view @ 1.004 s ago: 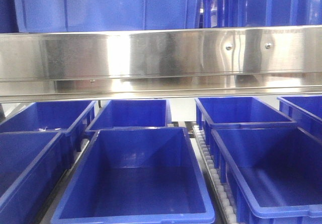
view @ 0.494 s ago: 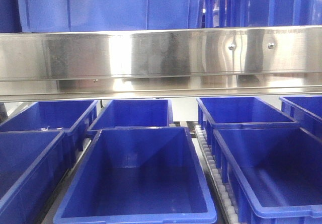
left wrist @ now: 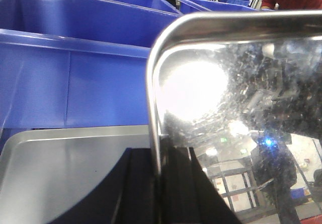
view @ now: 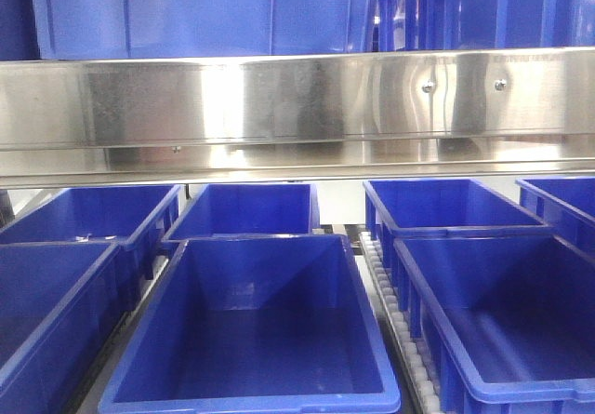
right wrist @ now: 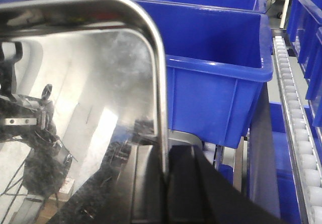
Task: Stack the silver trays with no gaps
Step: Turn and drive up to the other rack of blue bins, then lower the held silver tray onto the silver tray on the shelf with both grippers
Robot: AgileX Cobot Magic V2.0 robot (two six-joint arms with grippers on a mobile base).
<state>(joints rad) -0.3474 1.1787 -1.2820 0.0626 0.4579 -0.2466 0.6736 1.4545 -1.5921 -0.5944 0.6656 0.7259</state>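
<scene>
pinching silver tray (left wrist: 226, 83) rim, left end effector (left wrist: 160, 161), right end effector (right wrist: 166, 166), both closed, blue bins (view: 251, 340)

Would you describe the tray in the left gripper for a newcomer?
Start at the blue bins in the left wrist view. Before them, the left gripper pinches a silver tray by its rim; unlike the dull tray lying beneath, it's mirror-bright.

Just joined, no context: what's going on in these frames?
Both arms hold one silver tray. The left tool and the right tool each pinch its rolled rim, on opposite sides. In the left wrist view a second tray lies below it, apparently not nested yet, with blue bins behind. The front camera shows only bins and a steel rail, no arms or trays.
</scene>
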